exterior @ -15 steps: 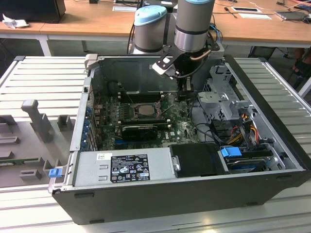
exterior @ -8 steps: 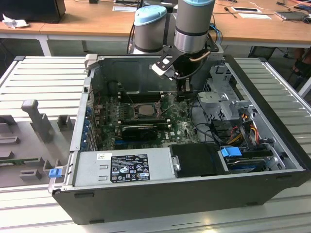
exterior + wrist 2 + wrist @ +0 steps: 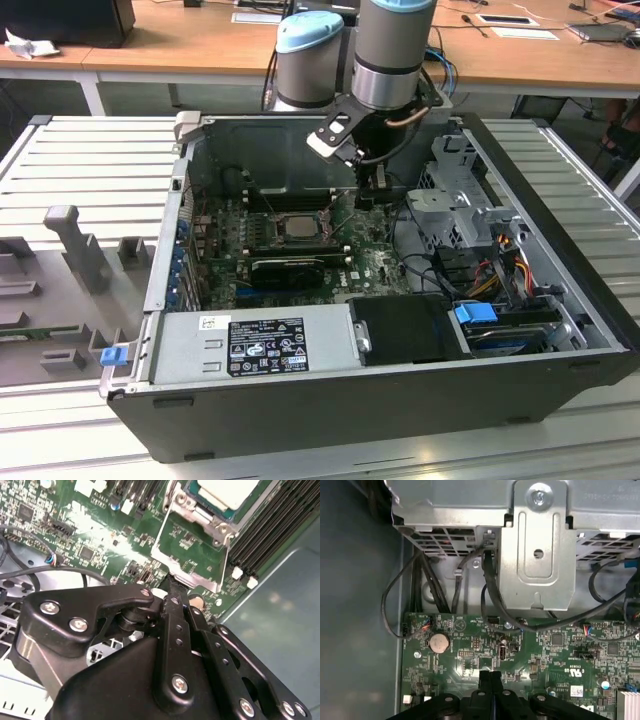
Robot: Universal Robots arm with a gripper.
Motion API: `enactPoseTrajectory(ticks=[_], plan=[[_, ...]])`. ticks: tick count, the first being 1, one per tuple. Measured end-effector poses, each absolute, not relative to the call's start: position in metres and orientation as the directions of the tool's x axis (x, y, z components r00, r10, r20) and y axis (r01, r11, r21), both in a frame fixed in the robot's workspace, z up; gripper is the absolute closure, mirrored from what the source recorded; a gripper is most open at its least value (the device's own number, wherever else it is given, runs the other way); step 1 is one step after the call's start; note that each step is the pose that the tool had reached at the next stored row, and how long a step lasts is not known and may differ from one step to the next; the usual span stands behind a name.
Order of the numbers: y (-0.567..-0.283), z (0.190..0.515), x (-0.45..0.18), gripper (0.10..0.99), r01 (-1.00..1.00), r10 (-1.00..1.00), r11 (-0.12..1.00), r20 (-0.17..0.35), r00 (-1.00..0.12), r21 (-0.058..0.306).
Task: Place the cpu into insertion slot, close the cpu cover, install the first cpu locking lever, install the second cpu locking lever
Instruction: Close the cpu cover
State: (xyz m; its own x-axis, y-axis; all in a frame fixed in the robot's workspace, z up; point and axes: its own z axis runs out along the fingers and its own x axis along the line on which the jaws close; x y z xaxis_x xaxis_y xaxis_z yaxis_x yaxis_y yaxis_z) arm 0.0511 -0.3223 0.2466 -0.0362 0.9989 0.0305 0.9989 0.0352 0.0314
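The claw point(image 3: 491, 674) is hanging low over the green board point(image 3: 470, 655), its two black fingers point(image 3: 484, 681) pressing together with nothing seen between them. In the exterior view it is sitting just to the exterior view's right of the insertion slot point(image 3: 265, 233), apart from the slot's dark frame.

The cpu point(image 3: 298, 226) is lying inside the insertion slot with its pale top showing. In the second wrist view a thin metal frame, the cpu cover point(image 3: 185, 575), is showing at the slot's edge nearest the claw, with green board visible through its window. I cannot tell whether it is standing up or lying back.

Behind and in front of the slot in the exterior view, long black memory sockets point(image 3: 272, 525) are running along its edges. Farther from the slot than the claw, black cables point(image 3: 492, 605) are looping in front of a metal drive cage point(image 3: 540, 540), crowding that side. The bare grey case wall point(image 3: 360, 605) is bordering the board's edge, leaving open room there.
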Motion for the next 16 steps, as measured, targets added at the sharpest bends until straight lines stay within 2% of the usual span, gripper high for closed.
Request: enactPoseTrajectory(ticks=[16], plan=[[-0.322, 0.246, 0.036, 0.980, 0.999, 0.999, 0.036, 0.031, -0.037, 0.029]])
